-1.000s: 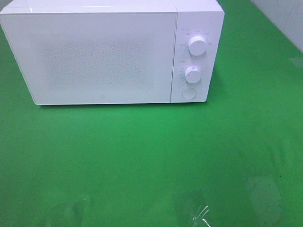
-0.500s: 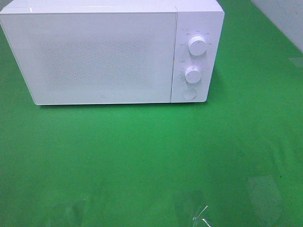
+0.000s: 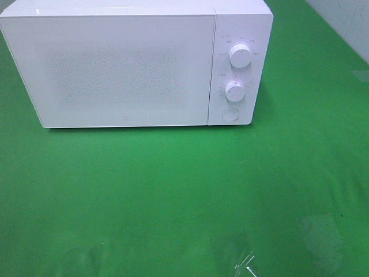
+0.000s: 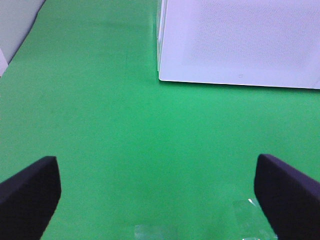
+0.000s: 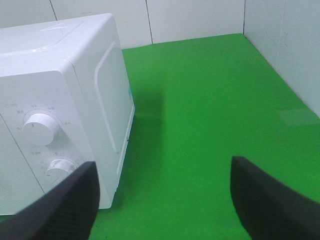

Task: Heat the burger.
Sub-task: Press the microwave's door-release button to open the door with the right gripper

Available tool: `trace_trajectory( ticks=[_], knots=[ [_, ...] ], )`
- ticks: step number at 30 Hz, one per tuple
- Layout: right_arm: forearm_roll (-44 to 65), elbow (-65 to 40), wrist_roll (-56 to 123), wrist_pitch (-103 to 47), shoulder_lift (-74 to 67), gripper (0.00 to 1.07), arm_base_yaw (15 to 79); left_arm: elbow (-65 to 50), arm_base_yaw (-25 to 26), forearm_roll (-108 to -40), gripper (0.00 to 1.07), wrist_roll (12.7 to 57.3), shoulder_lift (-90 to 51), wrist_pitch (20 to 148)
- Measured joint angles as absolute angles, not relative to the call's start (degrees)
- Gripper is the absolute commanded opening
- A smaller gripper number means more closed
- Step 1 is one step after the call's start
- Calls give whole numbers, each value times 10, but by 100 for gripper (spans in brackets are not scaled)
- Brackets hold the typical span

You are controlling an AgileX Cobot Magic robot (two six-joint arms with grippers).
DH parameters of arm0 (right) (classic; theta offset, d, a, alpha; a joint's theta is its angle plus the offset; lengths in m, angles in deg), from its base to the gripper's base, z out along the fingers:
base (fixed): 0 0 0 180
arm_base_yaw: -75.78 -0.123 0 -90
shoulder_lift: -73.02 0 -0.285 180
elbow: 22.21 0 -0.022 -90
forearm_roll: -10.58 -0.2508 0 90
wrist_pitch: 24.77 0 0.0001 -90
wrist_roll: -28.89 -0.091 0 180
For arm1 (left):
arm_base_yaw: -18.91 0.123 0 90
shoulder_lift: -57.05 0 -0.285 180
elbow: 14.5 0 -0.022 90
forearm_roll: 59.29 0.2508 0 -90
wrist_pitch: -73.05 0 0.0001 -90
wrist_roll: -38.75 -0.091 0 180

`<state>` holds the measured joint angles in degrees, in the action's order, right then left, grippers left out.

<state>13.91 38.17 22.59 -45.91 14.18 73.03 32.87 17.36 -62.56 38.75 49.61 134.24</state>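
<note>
Black fingers point(image 4: 30, 192) of the left gripper point(image 4: 156, 172) stand wide apart and empty over the green cloth point(image 3: 173, 190), facing the shut door of the microwave point(image 3: 121, 69). The right gripper point(image 5: 164, 172), equally spread and empty, hangs clear of the knobs. A careless reach could twist the wrong dial or shove the light oven backwards. No view shows the burger; whether it sits behind the frosted door cannot be told, so its place relative to either gripper stays unknown.
</note>
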Motion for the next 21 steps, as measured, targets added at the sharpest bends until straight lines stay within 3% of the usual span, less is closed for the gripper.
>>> trace_trajectory(
  ticks=[11, 13, 16, 18, 21],
  knots=[
    [94, 423, 255, -666, 4, 74, 725, 329, 174, -626, 98, 388, 496, 1342],
    [35, 433, 304, -731, -41, 74, 679, 329, 174, -626, 98, 388, 496, 1342],
    [17, 435, 322, -748, -54, 74, 661, 329, 174, -626, 98, 388, 496, 1342],
    [-55, 437, 373, -798, -108, 74, 589, 329, 174, -626, 98, 388, 496, 1342],
    [-90, 437, 387, -825, -131, 74, 551, 329, 174, -626, 98, 388, 496, 1342]
  ],
)
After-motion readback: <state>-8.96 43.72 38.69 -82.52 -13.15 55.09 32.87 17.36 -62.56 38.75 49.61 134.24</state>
